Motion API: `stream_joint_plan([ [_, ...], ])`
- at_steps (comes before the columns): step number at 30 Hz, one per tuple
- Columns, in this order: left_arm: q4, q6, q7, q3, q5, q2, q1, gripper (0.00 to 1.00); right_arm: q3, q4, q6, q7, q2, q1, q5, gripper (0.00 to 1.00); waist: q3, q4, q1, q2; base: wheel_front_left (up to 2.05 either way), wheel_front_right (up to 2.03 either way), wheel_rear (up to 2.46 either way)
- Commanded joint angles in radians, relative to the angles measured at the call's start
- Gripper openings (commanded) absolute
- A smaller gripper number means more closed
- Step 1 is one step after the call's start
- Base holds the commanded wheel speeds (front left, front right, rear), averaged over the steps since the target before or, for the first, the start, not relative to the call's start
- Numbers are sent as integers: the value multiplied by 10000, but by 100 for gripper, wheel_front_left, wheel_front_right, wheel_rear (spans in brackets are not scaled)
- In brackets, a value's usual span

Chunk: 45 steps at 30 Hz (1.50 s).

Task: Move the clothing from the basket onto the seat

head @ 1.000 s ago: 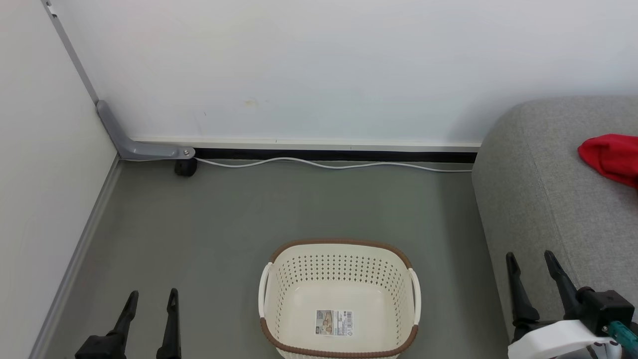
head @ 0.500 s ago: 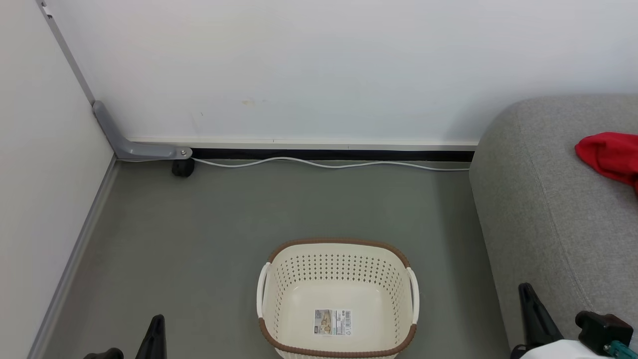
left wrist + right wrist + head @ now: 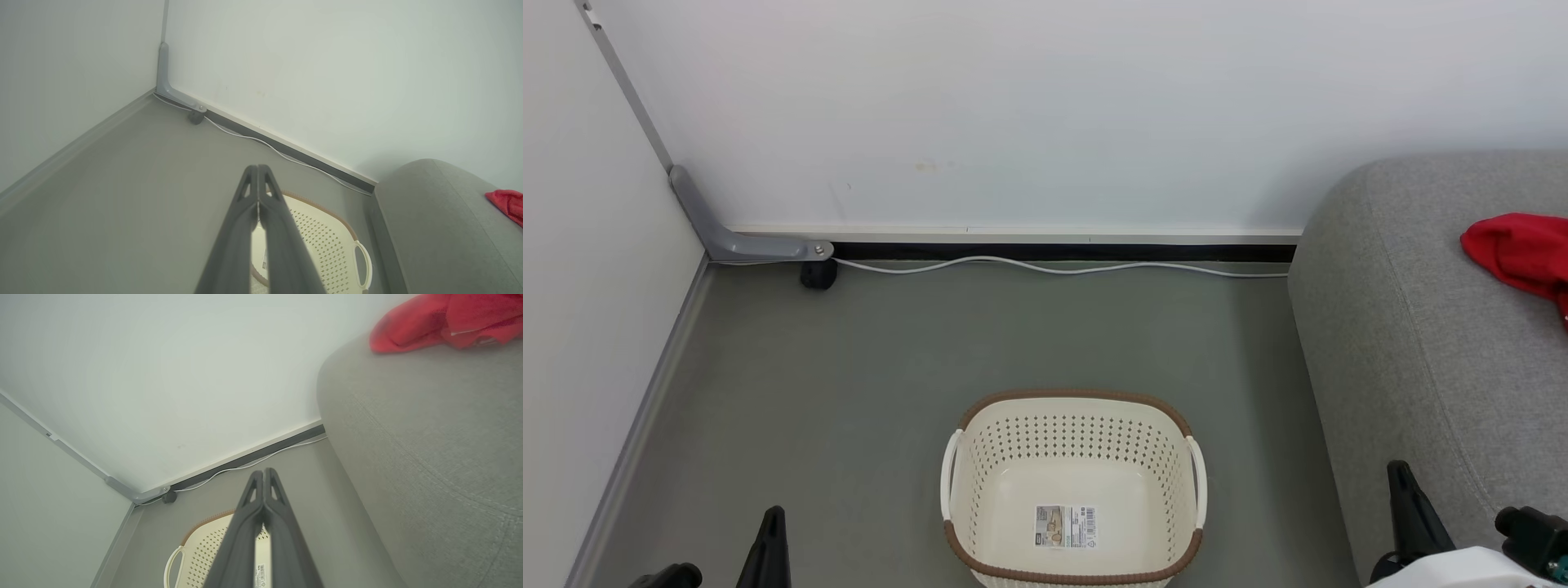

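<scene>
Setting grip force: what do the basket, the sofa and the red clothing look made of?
Basket: rigid matte cream plastic, judging by moulded perforated walls; its brown woven-look rim is probably plastic too. Sofa: grey upholstery fabric, showing a fine woven texture. Clothing: soft red fabric that lies crumpled; fibre unclear.
</scene>
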Motion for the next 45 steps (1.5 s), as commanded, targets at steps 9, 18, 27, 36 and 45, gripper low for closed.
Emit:
stream_joint_plan([
  [9, -337, -127, 284, 113, -1338, 158, -688, 0, -97, -369, 4, 347, -112, -494, 1307, 0, 17, -39, -2, 0, 0, 0, 0],
  [18, -380, -158, 549, 140, -2404, 174, -842, 0, -185, -437, 5, 612, -112, -566, 2332, 0, 33, -75, -2, 0, 0, 0, 0],
  [27, -418, -186, 785, 164, -3351, 188, -979, 0, -264, -499, 6, 848, -113, -630, 3243, 0, 47, -107, -2, 0, 0, 0, 0],
  [36, -466, -221, 1078, 193, -4532, 206, -1149, 0, -362, -575, 7, 1142, -114, -709, 4378, 0, 65, -147, -2, 0, 0, 0, 0],
  [45, -513, -257, 1373, 223, -5716, 223, -1320, 0, -460, -651, 8, 1436, -115, -789, 5517, 0, 83, -187, -2, 0, 0, 0, 0],
])
